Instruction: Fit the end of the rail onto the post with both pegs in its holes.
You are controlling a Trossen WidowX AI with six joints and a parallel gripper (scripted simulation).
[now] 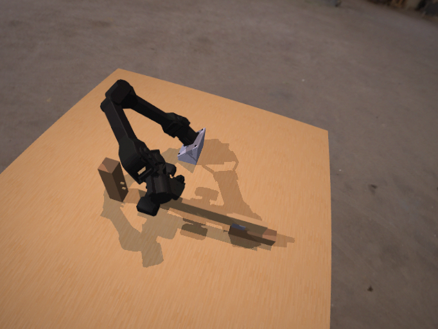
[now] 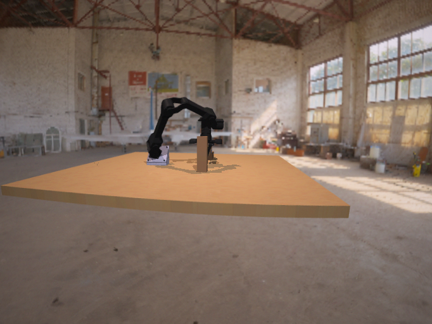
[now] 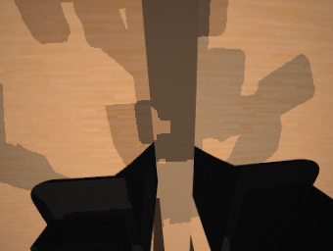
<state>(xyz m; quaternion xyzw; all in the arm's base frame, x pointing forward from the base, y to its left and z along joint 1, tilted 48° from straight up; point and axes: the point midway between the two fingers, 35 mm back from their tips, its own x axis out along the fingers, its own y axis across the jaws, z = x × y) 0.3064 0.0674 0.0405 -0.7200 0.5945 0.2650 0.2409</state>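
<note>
From the top view I have the gripper closed on the rail, near the end that has to meet the post. In the wrist view the fingers press in from left and right, with the rail running up the middle of the frame between them. I take that grip to be chosen for steering: close to the holes it gives me the most say over where they point, while the far end can pivot in its support.

That far end lies at the lower right of the top view, over the block; a bluish patch, the bracket as I read it, shows along the rail's side there. The block presumably bears that end so one arm can manage the other.

The post stands upright at the left of the top view, its two pegs showing on the side facing the rail. They are bare, so the joint is not made. My arm hides the rail's near end from above, and in the exterior view the post stands in front, so I cannot tell how high or level that end is.

Next, I judge, comes lining up height and tilt, then a straight push towards the post. Too hard or crooked a push could jam the pegs; pulling forward too far could drag the far end out of its bracket. I would let go only once the end touches the post.
</note>
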